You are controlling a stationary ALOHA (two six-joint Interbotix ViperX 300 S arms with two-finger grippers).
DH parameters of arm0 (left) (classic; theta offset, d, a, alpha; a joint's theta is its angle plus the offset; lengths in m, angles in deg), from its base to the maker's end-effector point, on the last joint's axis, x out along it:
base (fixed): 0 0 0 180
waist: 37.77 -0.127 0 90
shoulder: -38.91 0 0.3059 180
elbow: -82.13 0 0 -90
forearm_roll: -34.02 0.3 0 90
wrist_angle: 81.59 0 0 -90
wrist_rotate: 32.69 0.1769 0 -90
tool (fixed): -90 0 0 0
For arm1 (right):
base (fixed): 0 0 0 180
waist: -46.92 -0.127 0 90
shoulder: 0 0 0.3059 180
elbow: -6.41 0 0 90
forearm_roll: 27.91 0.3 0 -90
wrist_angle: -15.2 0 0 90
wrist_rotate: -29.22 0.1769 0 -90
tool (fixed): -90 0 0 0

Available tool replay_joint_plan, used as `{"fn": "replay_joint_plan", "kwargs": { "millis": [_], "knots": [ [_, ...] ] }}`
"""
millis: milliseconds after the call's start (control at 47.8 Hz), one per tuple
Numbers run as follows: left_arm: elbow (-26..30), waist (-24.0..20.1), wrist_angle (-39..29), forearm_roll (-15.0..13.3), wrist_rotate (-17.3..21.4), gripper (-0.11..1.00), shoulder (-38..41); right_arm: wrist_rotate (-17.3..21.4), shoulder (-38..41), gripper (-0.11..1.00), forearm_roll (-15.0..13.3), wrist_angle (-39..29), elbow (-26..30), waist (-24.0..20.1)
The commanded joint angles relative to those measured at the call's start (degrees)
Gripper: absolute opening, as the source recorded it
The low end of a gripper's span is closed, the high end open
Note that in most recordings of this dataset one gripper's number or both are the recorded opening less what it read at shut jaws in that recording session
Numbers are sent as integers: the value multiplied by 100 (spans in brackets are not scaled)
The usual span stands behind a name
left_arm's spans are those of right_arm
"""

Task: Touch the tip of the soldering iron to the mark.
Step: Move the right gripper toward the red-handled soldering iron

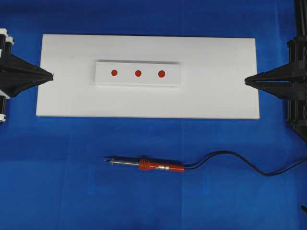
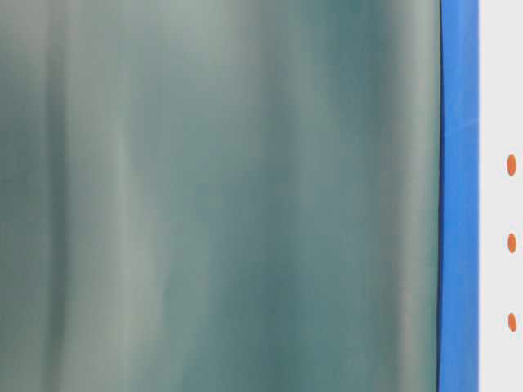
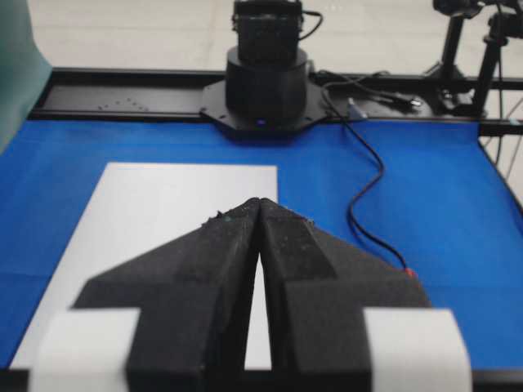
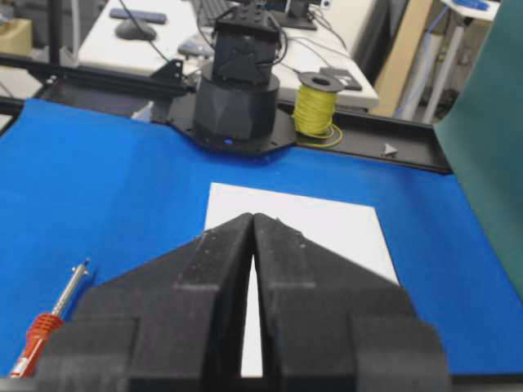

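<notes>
White board (image 1: 216, 91) sits centre-table, white strip (image 1: 139, 82) on it. The mark (image 1: 161, 74) is the 3 o'clock dot of three. Soldering iron (image 1: 153, 166) lies at 6 o'clock off the board, tip toward 9. Left gripper (image 1: 51, 75) and right gripper (image 1: 246, 81) both pinched together, empty. Best: right one opens, grabs the handle mid-length, keeps tip low.

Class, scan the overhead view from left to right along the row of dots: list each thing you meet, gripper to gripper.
left gripper → left red dot → middle red dot → the mark → right gripper
</notes>
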Motion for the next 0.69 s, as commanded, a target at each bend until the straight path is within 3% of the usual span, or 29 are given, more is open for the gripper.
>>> {"fn": "replay_joint_plan", "kwargs": {
  "millis": [0,126,314,565,670],
  "knots": [
    [62,53,-26,18,0,0,35,9,114,0,26,26,211,9],
    [62,70,-79,18,-18,0,18,0,185,-6,9,-185,308,9],
    [62,70,-70,18,-9,0,18,70,229,-6,26,-325,378,-26],
    [35,53,-79,18,-9,0,9,519,554,-6,26,-299,422,-343],
    [26,35,-70,18,-9,0,9,615,861,0,26,-255,536,-554]
  ]
}}
